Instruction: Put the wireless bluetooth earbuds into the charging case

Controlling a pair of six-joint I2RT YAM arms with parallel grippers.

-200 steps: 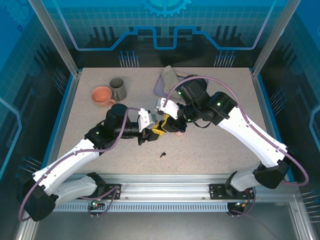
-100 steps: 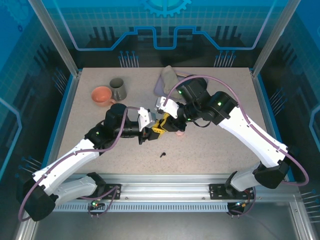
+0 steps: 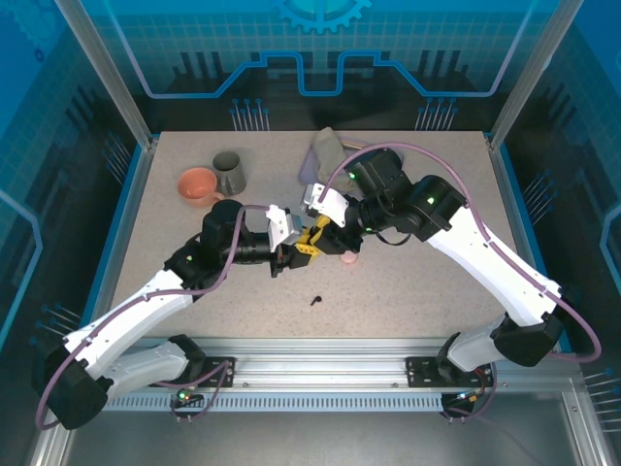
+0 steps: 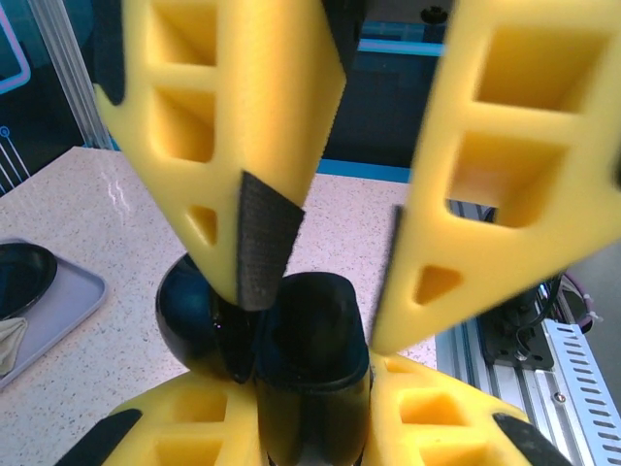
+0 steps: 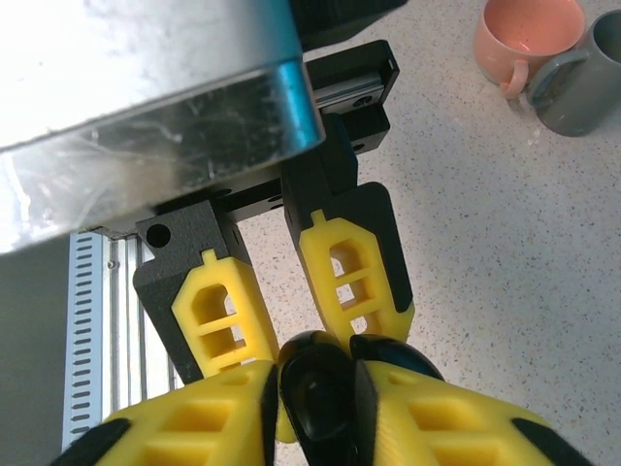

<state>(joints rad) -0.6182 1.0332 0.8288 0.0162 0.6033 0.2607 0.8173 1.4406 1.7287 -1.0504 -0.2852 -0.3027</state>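
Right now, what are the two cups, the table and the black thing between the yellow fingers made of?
Salmon-pink round mug and grey round mug: probably glazed ceramic, thick-walled with a soft sheen. Beige speckled tabletop: looks like stone-patterned laminate, smooth, hard to be sure. Glossy black rounded case: likely hard plastic, it shows reflections.

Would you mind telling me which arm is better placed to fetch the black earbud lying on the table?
Right, probably. The left gripper is shut on the black case, so it is occupied; the right gripper, fingers either side of that case, seems freer to reach the black earbud.
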